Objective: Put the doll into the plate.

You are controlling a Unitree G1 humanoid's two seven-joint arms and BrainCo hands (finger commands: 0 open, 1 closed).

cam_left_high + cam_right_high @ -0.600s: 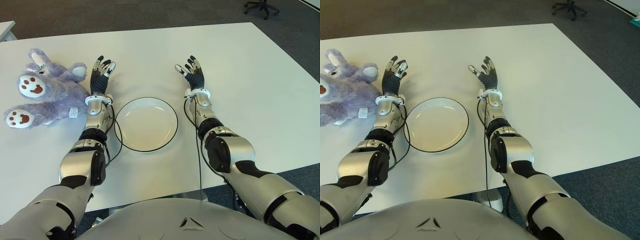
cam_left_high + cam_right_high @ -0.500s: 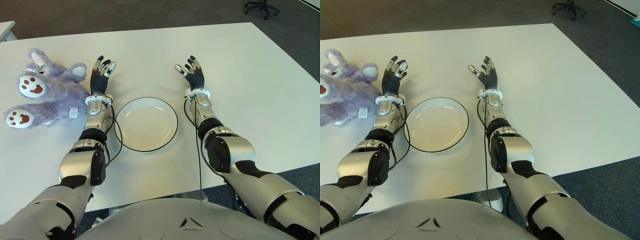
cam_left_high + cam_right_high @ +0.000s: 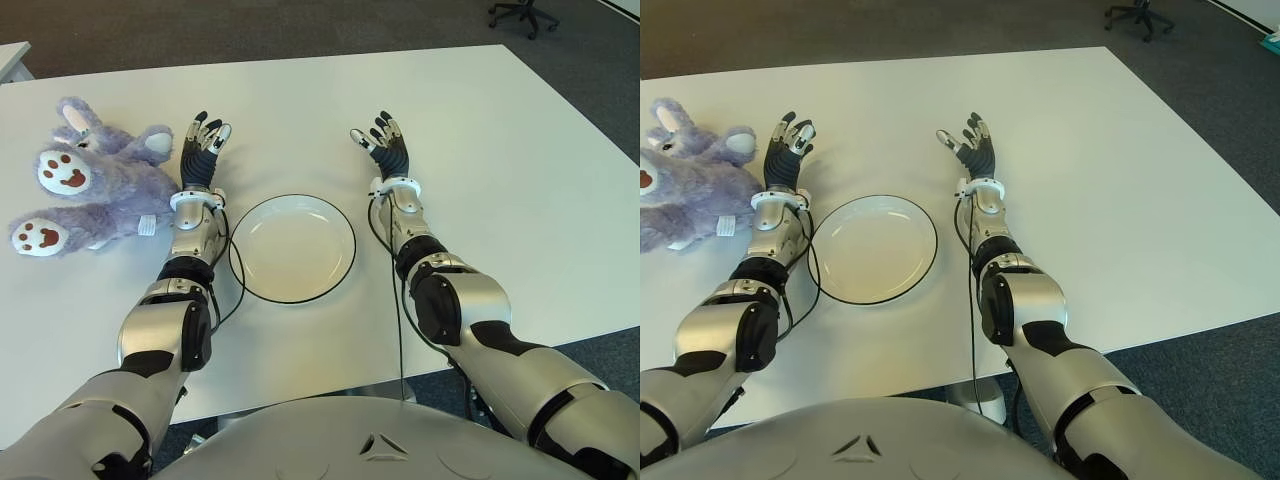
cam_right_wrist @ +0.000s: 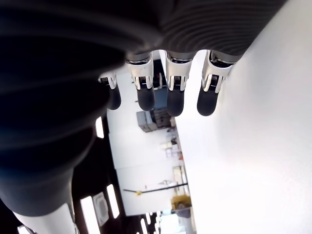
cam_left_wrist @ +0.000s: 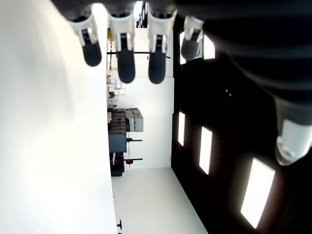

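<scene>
Doll (image 3: 90, 190) lies outside the plate (image 3: 292, 247)
Left hand (image 3: 200, 150), right hand (image 3: 385, 145): fingers spread, empty (plush looks soft, light; grasp its body, mid-left).

White table (image 3: 500, 150) on dark carpet (image 3: 300, 25); office chair (image 3: 522, 14) behind.

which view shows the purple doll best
The left eye view: the doll is whole there, both paw soles and ears visible, beside the left hand. The right eye view crops it at the frame edge. Neither wrist view shows it.
</scene>
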